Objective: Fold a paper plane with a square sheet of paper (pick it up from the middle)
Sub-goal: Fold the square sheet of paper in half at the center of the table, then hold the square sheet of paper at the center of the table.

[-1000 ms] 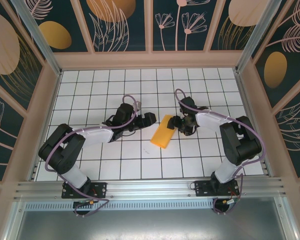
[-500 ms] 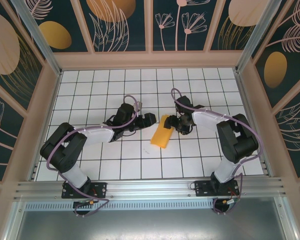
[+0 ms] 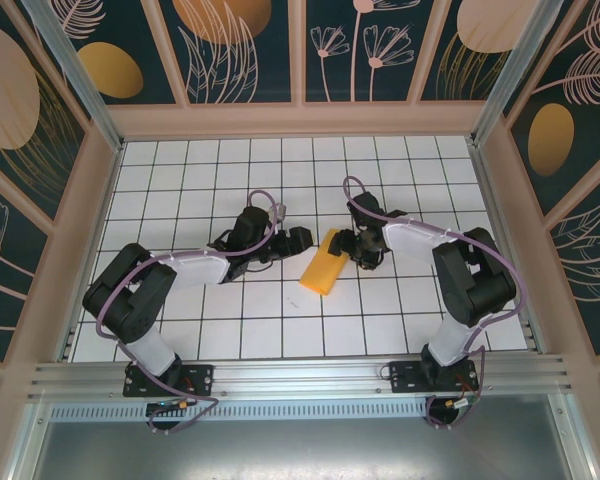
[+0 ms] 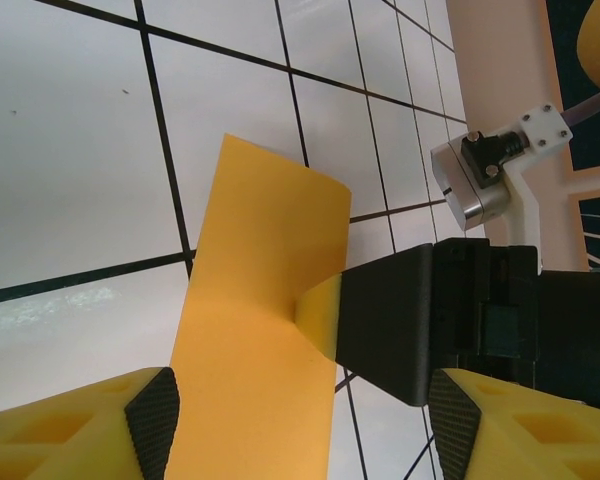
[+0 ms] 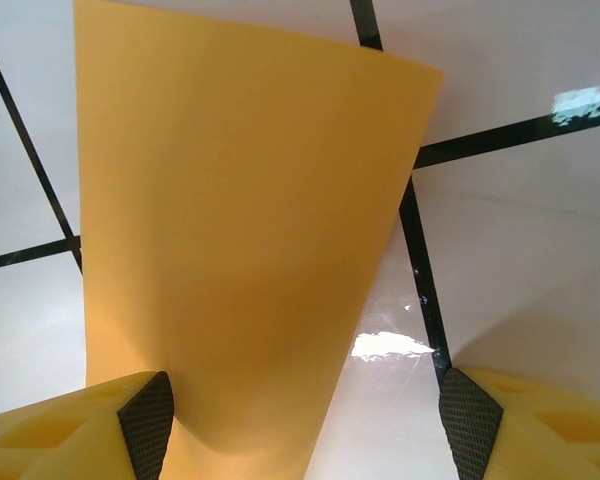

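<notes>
**Thin orange-yellow paper sheet (image 3: 323, 270) lying as a narrow rectangle**

The left gripper (image 3: 302, 238) and right gripper (image 3: 348, 245) are flanking its far end over the white gridded table (image 3: 180, 180), both jaws spread wide. One right finger (image 4: 390, 320) is touching the sheet's lifted edge.

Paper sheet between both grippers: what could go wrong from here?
The sheet bows up off the table, so a pinch could crease it crooked. The left gripper and right gripper face each other closely across it, both open; moving closer risks a collision.
</notes>
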You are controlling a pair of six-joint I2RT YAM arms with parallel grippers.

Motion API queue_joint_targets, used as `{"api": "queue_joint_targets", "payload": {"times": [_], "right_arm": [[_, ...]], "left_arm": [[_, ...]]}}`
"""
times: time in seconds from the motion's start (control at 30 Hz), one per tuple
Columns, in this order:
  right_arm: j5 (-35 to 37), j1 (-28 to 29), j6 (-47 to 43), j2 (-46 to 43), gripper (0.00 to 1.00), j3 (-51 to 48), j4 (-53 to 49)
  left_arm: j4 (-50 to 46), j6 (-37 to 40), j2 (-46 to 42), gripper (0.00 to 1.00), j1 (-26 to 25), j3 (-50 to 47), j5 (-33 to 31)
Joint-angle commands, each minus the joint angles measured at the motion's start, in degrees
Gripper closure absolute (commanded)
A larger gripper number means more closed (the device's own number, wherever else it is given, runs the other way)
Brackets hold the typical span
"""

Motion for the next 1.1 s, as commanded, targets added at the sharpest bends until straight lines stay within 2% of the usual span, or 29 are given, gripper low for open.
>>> {"api": "queue_joint_targets", "payload": {"times": [0.0, 0.47, 0.8, 1.07], "right_arm": [[4.11, 0.45, 1.64, -2.26, 0.25, -0.97, -0.99], [6.88, 1.29, -1.44, -1.57, 0.24, -0.76, -3.55], [3.92, 0.83, -7.22, -1.93, 0.24, -0.74, -2.8], [3.63, 0.36, -5.59, -1.11, 0.24, -1.68, -1.24]], "left_arm": [[1.89, 0.77, 0.81, 0.32, -0.32, 1.32, 1.43], [2.12, 0.57, 0.89, 0.36, -0.34, 1.34, 1.87], [1.8, 0.53, 0.99, 0.38, -0.51, 1.6, 2.18], [2.13, 0.15, 1.25, 0.38, -0.61, 1.76, 2.36]]}}
